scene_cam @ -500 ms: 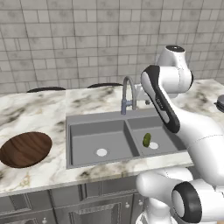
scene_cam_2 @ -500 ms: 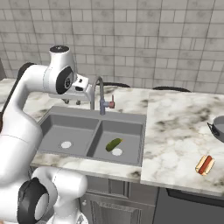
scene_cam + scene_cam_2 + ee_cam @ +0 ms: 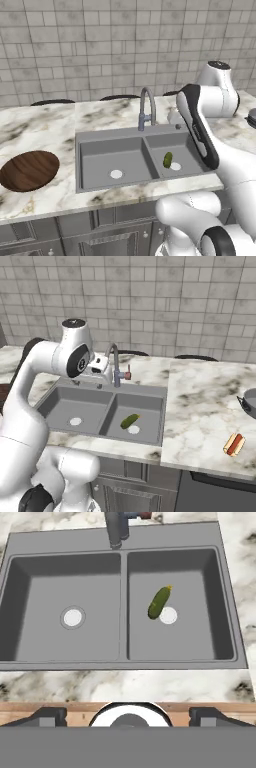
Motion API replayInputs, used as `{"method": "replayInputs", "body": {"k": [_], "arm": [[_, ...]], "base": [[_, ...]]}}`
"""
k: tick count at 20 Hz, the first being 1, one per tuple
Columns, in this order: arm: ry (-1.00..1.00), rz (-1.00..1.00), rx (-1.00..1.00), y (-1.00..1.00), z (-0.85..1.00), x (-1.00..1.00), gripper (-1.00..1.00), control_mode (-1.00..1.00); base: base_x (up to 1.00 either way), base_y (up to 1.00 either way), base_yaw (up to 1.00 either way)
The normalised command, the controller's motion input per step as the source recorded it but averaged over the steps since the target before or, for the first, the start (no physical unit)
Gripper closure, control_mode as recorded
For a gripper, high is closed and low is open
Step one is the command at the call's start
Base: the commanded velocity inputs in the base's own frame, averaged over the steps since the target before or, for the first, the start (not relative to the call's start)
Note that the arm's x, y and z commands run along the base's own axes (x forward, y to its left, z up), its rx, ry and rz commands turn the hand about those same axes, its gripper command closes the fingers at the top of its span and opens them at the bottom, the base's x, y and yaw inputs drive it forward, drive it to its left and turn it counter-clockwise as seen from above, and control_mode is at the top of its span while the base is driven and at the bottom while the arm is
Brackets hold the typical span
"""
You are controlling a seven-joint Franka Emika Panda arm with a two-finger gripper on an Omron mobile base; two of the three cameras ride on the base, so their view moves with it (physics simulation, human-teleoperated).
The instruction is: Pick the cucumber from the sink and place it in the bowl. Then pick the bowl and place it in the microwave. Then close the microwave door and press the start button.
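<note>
Fingertips [image 3: 47,716] stood wide apart at the bottom of the hand view, holding nothing, with the gripper [image 3: 128,717] poised high above the near counter edge and looking down into the sink [image 3: 122,662]. Beyond them, in the right-hand basin, the cucumber [image 3: 159,602] lay tilted, its lower end touching the round white drain [image 3: 168,615]. The left basin held only its own drain [image 3: 73,617]. At the sink's back rim rose the faucet [image 3: 145,107]. Farther out, on the marble counter [image 3: 45,125] well to the left of the sink, sat the bowl [image 3: 29,170]. On the counter to the sink's right lay a hot dog [image 3: 234,444].
</note>
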Motion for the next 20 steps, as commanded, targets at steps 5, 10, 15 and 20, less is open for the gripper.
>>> {"method": "replayInputs", "body": {"k": [5, 10, 15, 20], "arm": [[0.0, -0.02, 0.07, -0.69, -0.94, 0.01, -1.0, -1.0], [0.01, 0.0, 0.04, -0.37, -1.0, 0.53, -1.0, -1.0], [0.06, -0.03, 0.05, -0.14, -0.82, 0.92, -1.0, -1.0], [0.03, -0.07, 0.15, -0.12, -0.67, 0.88, -1.0, -1.0]], "base": [[0.0, 0.0, 0.0], [0.0, 0.0, 0.0], [0.0, 0.0, 0.0], [0.0, 0.0, 0.0]]}}
